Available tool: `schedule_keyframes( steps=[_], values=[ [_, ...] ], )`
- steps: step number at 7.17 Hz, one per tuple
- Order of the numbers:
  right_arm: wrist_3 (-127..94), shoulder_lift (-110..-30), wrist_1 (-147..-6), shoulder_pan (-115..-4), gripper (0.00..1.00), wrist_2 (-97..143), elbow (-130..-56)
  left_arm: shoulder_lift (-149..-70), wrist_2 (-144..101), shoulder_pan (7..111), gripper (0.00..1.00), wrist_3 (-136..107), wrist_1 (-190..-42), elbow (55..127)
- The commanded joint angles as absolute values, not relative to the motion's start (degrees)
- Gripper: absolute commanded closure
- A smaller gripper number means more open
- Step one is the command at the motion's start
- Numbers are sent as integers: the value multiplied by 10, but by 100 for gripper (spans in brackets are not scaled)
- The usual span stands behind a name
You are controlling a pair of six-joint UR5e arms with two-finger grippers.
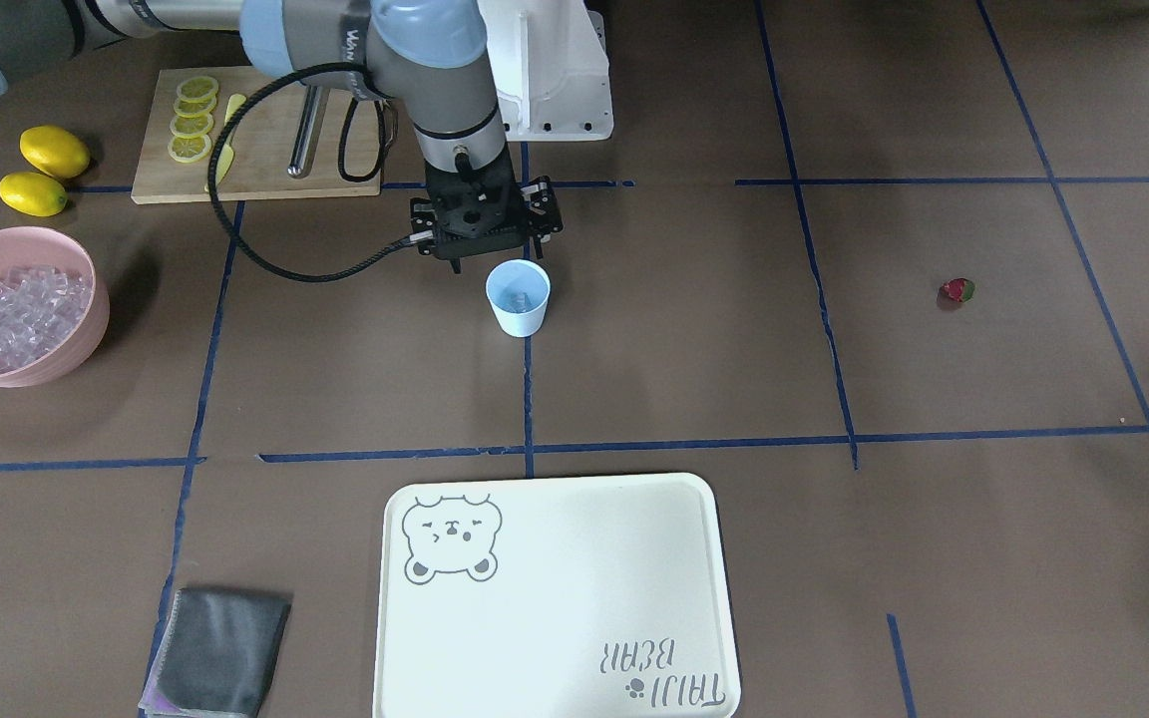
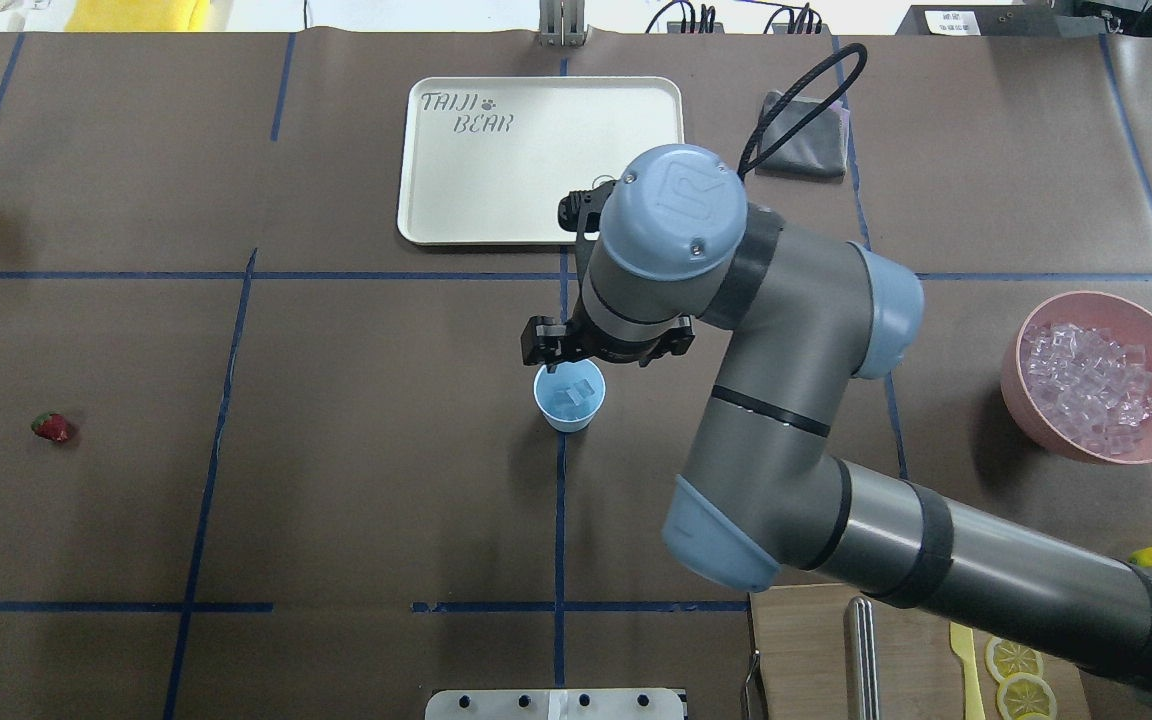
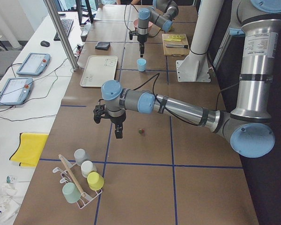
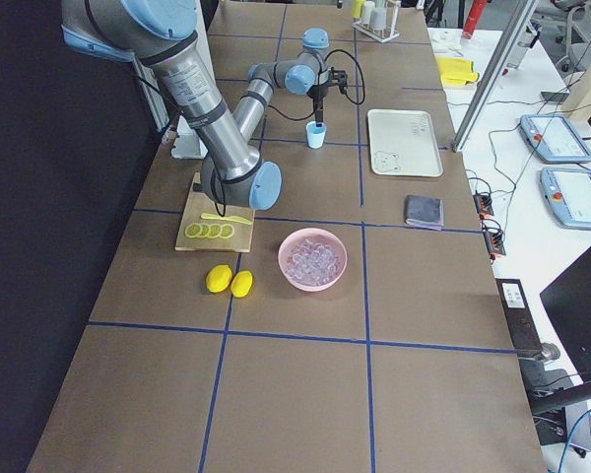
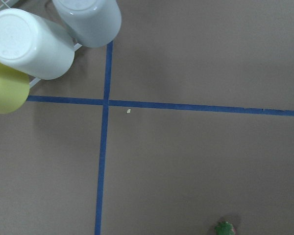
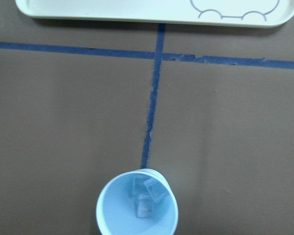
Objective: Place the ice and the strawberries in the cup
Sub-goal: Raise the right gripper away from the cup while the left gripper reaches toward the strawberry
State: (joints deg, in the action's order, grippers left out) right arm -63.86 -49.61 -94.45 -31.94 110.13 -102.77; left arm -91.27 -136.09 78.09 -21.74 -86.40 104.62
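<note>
Hovering at the cup while the strawberry lies far off

Right gripper hangs just above the far rim of the cup, on the tray's side of it. Its jaws are apart. The pale blue cup stands upright on a blue tape line near the middle of the table, with a few cubes of ice at its bottom. More ice fills the pink bowl well off to the robot's right, near two lemons and a cutting board with lemon slices on it. The white tray sits beyond the cup, on the operators' side.

The strawberry lies alone on the brown table, well off to the robot's left. The left gripper hangs near it without touching it, and its jaws stand open
</note>
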Motion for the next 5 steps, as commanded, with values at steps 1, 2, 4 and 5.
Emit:
schedule_keyframes(
  steps=[1,2,4,5],
  values=[
    [-584,-569,-945,-370,1,1134,-1091,-890,-1358,730,0,-320,-941,1053],
    [-555,-584,-945,-391,1,1141,-1099,-864,-1333,710,0,-373,-1010,1054],
    [-497,-610,-943,-430,1,1168,-1099,-828,-1255,630,0,-480,-1107,1054],
    [-473,-621,-941,-446,1,1177,-1099,-824,-1223,594,0,-521,-1125,1053]
  ],
)
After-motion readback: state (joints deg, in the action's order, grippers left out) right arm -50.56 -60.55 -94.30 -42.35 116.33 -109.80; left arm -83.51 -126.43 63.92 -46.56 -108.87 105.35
